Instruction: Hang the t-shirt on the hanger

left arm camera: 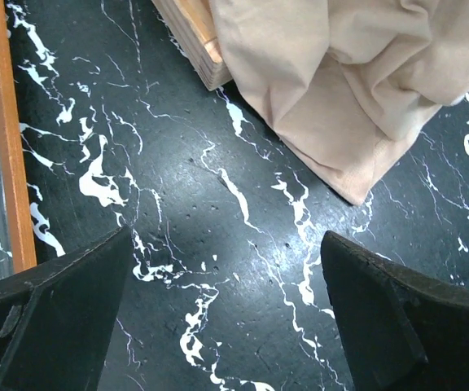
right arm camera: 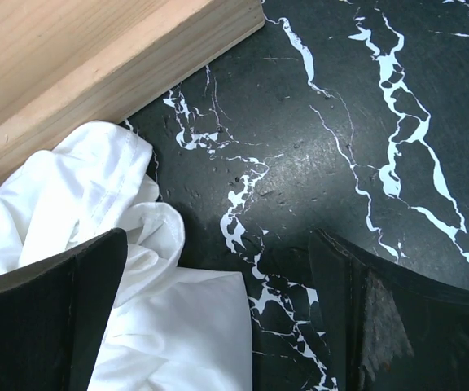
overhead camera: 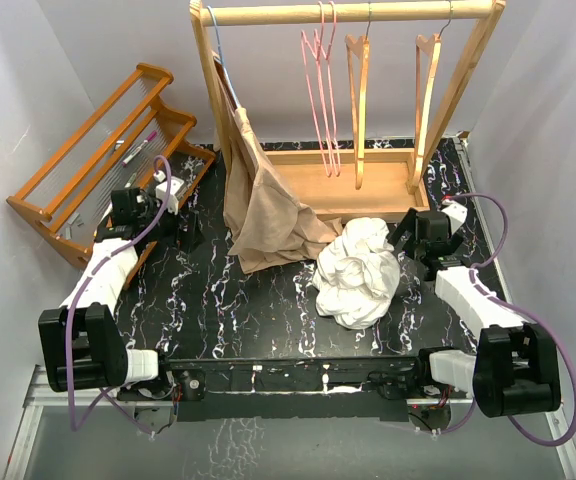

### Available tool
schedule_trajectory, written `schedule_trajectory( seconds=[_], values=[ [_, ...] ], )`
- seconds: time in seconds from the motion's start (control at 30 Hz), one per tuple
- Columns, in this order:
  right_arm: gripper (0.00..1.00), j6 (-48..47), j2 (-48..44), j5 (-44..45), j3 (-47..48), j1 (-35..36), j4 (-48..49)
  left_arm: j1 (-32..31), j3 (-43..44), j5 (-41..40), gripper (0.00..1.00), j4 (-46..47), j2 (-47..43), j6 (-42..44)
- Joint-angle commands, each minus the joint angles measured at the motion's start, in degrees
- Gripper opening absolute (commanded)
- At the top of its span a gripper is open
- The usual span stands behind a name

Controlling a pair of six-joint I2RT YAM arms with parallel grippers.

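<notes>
Robot test cell in a lab, not a home. Plain white panels [overhead camera: 28, 100] wall in a black marble-patterned tabletop [overhead camera: 258, 310]. Two robot arms [overhead camera: 108, 270] are bolted along its 6 o'clock edge. A small wooden clothes rail [overhead camera: 353, 13] with wooden hangers [overhead camera: 358, 110] stands at 12 o'clock.

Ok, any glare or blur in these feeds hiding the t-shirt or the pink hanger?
Top external: even light, t-shirt bright but folds readable, pink hanger thin yet distinct. Left wrist: soft sheen on the table, neither item in frame. Right wrist: t-shirt sharp, mild sheen beside it.
</notes>
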Motion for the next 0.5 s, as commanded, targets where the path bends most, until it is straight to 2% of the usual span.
schedule_trajectory(
  seconds=[0.0,0.23,0.37,0.47],
  values=[
    [0.98,-1.45,-3.12,2.25,2.79,-0.27,-0.82,-0.05,2.30,3.69,0.97,-5.61,-2.03,4.79],
    [0.98,-7.96,-11.62,-6.36,3.95,-0.30,-3.80,-4.23,4.15,5.35,0.97,-17.21,-3.27,16.08],
    [0.98,-7.95,-12.27,-6.84,5.86,-0.28,-8.10,-10.79,5.81,3.53,0.97,-23.85,-4.50,20.81],
    [0.98,-8.53,-11.20,-7.10,7.37,-0.31,-12.05,-14.80,6.54,5.74,0.97,-26.79,-6.22,22.19]
  ],
)
